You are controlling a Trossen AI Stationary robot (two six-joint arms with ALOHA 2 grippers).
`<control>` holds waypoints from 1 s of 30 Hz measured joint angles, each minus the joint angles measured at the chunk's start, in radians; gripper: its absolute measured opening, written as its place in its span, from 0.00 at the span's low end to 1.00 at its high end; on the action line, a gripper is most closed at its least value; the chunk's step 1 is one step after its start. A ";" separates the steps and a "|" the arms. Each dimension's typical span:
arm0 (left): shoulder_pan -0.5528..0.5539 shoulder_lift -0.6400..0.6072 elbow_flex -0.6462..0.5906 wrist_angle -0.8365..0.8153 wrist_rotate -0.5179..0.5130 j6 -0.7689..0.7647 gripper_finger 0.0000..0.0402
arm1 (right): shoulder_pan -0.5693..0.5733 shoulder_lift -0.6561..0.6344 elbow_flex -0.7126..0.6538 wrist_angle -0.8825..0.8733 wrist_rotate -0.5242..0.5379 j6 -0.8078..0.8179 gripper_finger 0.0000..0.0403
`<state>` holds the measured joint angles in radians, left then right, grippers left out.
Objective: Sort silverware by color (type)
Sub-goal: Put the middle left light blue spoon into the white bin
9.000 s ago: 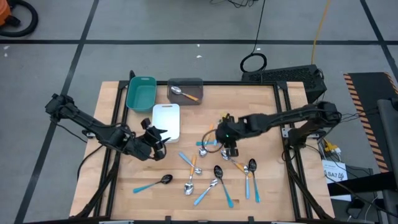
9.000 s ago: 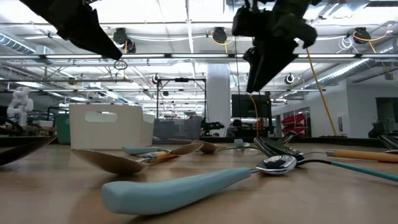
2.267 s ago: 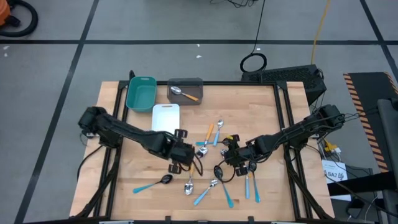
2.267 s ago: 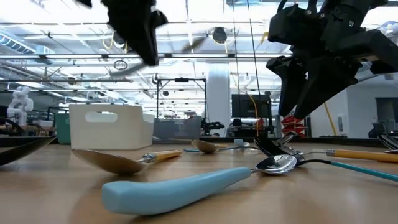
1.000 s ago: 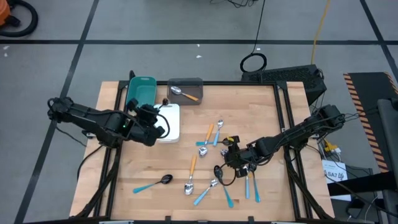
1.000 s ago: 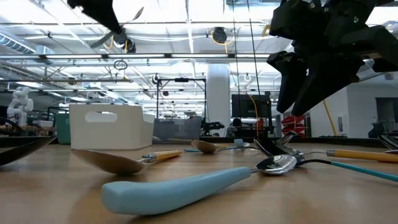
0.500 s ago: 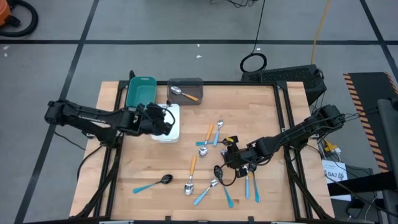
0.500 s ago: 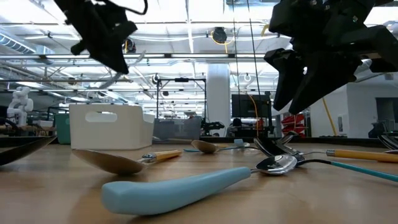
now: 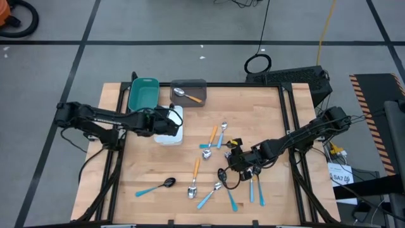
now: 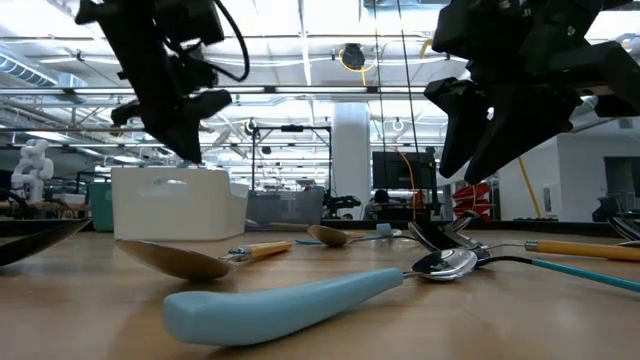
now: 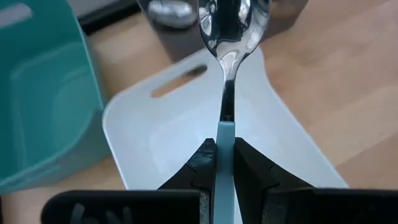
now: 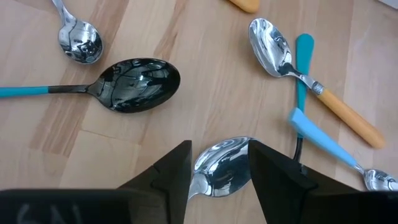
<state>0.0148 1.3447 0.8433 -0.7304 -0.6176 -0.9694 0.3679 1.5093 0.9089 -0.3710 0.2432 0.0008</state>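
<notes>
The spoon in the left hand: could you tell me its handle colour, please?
Light blue, clearest in the left wrist view: spoon.

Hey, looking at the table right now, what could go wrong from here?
1. The left gripper pinches only the thin blue handle of a spoon above the white tray; it may pivot or slip.
2. The right gripper, jaws open, straddles a silver spoon bowl beside crossed spoons; closing may nudge those.
</notes>
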 joint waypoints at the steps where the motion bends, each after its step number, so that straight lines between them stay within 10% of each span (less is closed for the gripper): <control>1: 0.003 0.014 0.000 0.002 0.007 -0.004 0.09 | 0.000 0.000 0.000 0.000 0.000 0.003 0.38; 30: 0.020 0.169 0.003 0.046 0.109 -0.044 0.09 | 0.000 0.000 0.000 -0.003 0.000 0.012 0.38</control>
<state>0.0345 1.5142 0.8458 -0.6848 -0.5084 -1.0137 0.3679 1.5093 0.9089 -0.3735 0.2432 0.0132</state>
